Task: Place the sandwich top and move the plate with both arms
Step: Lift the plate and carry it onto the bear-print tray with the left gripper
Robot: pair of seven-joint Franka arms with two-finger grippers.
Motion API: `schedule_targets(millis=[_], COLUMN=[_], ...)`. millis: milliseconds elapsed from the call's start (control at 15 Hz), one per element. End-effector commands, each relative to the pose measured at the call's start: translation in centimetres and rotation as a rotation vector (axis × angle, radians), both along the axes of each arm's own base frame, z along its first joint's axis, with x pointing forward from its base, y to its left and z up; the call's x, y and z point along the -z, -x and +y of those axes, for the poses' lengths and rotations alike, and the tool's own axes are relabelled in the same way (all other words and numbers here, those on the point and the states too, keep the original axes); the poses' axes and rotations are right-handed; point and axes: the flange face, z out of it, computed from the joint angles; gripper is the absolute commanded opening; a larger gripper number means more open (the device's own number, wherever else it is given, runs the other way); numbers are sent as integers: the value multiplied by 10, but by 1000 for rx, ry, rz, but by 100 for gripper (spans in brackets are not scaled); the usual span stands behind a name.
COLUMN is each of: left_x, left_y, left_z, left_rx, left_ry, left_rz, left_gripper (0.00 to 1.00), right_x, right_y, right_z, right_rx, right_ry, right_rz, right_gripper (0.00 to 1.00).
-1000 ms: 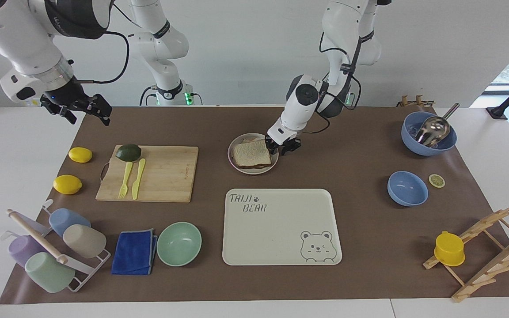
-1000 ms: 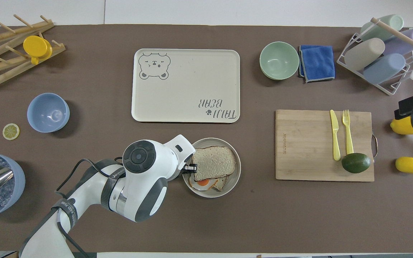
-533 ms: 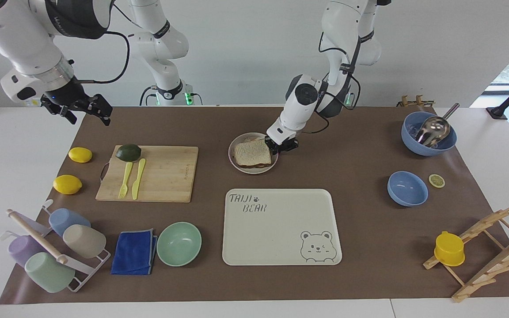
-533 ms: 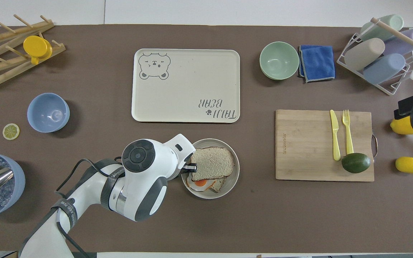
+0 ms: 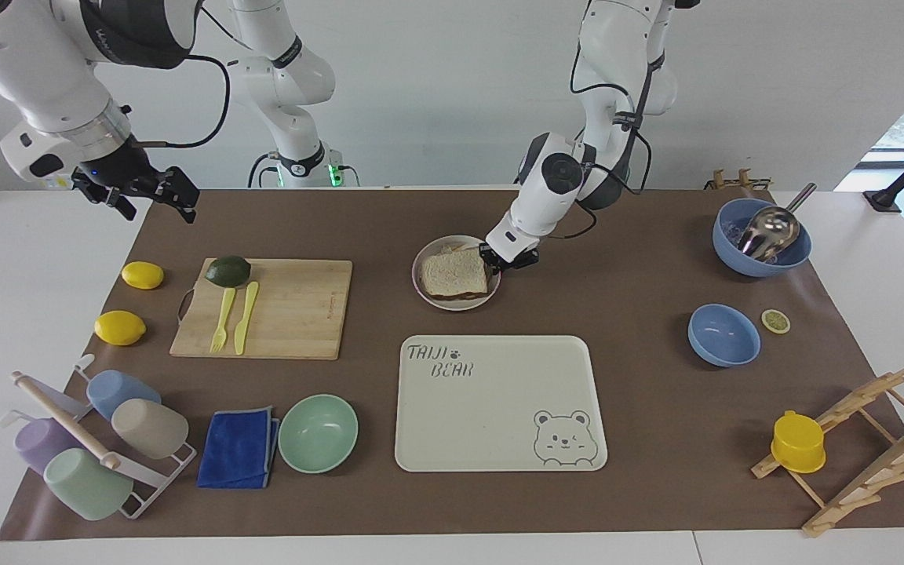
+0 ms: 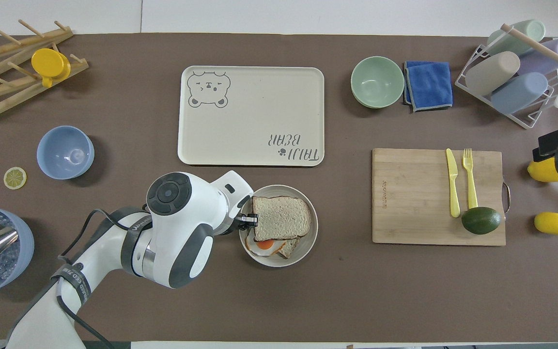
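The plate (image 5: 456,272), carrying the sandwich top (image 5: 453,273), had been dragged slightly toward the left arm's end, beside the tray (image 5: 499,404). Its rim was pinched by the left gripper (image 5: 508,260). The right gripper (image 5: 146,192) waited unused; it was fully open.

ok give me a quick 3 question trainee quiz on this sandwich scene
1. True or false: the sandwich top fully hides the fried egg.
2. Which claw is at the plate rim? A left B right
3. What lies on the cutting board with the knife and fork?

Key
1. False: the egg shows at the slice's robot-side edge.
2. A: the left claw is at the rim, while the right claw waits over the table's right-arm end.
3. The avocado.
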Motion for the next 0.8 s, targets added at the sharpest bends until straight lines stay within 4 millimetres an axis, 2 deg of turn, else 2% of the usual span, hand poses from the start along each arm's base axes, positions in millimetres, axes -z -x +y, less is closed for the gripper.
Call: schedule_targets(millis=[0,467,600,667,733], left_x=[-24,-49,-61,-70,-74], left_y=[-11,-32,-44,-56,-73], left_z=[4,3,7,8,20], left_rx=[-1,-49,-74,-83,-103], left_ry=[35,116,149,170,183], left_rz=[35,39,32,25,13], left_gripper=[0,0,0,0,0], right_x=[-4,-6,-6,-5,-6], right_y=[2,3,3,3,3], right_z=[2,6,7,7,6], right_rx=[6,-1,-2,-2,-1], right_ry=[-21,-20,-20,-20,-20], right_rz=[-5,-7,-6,-5,-5], right_gripper=[100,100,100,100,100])
